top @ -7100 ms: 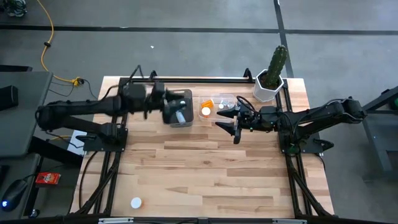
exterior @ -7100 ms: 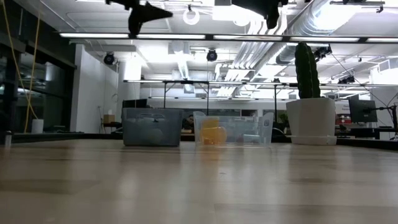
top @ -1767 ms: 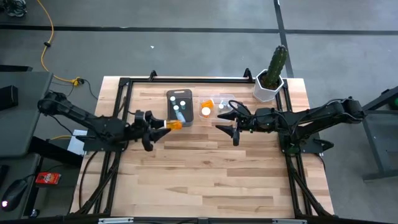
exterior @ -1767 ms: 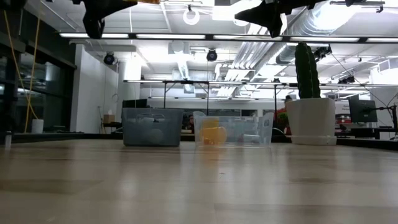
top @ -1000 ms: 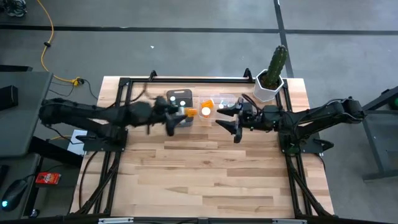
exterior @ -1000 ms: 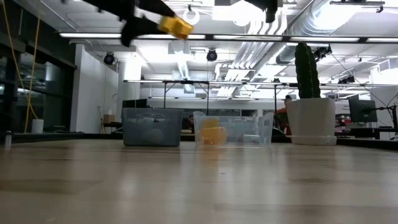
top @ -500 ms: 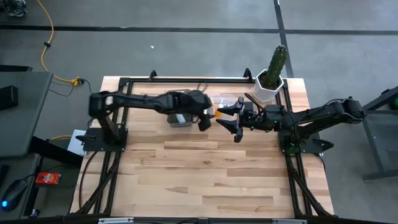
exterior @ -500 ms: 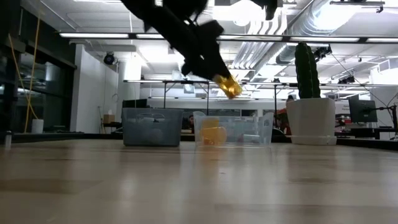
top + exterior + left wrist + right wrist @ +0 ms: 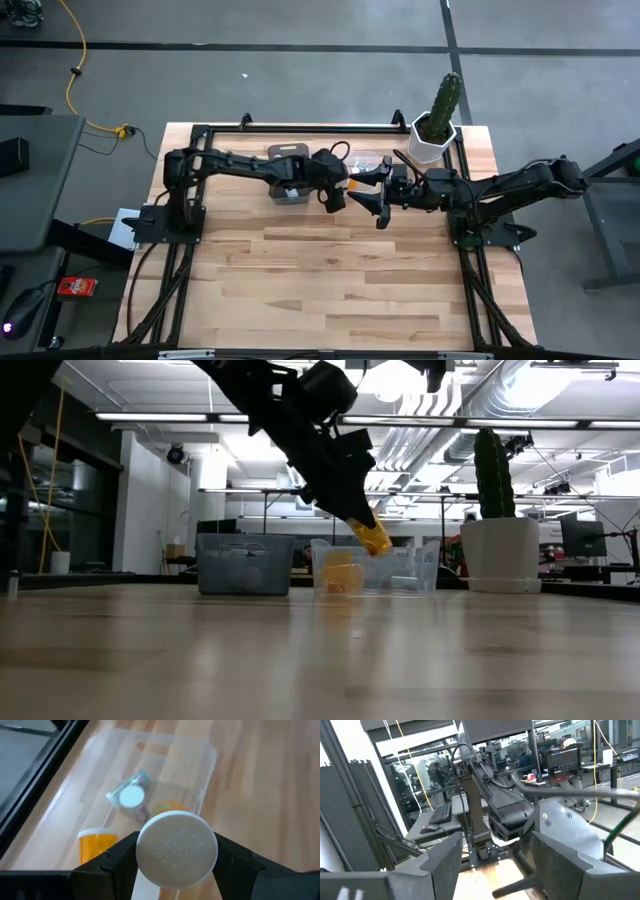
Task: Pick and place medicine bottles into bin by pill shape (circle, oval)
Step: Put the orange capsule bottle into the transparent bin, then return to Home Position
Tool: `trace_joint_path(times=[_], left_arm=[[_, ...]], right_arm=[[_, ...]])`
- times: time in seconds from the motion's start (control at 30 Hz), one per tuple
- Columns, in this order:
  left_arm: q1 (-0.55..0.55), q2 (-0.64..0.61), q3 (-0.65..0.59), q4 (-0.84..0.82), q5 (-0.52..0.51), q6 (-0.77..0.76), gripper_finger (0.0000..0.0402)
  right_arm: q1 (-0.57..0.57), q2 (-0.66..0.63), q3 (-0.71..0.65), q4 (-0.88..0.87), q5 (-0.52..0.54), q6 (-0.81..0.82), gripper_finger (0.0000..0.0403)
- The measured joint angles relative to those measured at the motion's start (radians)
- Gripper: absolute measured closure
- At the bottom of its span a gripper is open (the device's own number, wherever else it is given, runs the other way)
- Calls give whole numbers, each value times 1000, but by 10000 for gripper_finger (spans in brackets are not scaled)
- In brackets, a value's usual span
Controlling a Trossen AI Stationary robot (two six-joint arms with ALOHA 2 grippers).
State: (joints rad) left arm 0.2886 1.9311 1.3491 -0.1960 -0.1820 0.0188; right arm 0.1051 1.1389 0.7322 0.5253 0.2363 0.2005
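Over the clear bin (image 9: 375, 568), your left gripper (image 9: 368, 532) clamped an orange bottle (image 9: 375, 540); your right gripper (image 9: 372, 192) waited beside it, fingers apart.

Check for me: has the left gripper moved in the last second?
Yes. The left gripper, holding an orange bottle, swung from over the grey bin to the clear bin.

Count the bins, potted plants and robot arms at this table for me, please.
Bins: 2 (grey bin, clear bin)
Potted cactus: 1
Robot arms: 2 (left arm, right arm)
Total: 5
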Motion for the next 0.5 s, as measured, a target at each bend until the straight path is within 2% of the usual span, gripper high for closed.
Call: trace_joint_path(times=[0.13,0.5], left_arm=[[0,4,0,-4,-39,-4,193],[-1,4,0,-2,-6,19,145]], right_arm=[[0,0,0,0,0,0,176],[0,0,0,-1,0,0,176]])
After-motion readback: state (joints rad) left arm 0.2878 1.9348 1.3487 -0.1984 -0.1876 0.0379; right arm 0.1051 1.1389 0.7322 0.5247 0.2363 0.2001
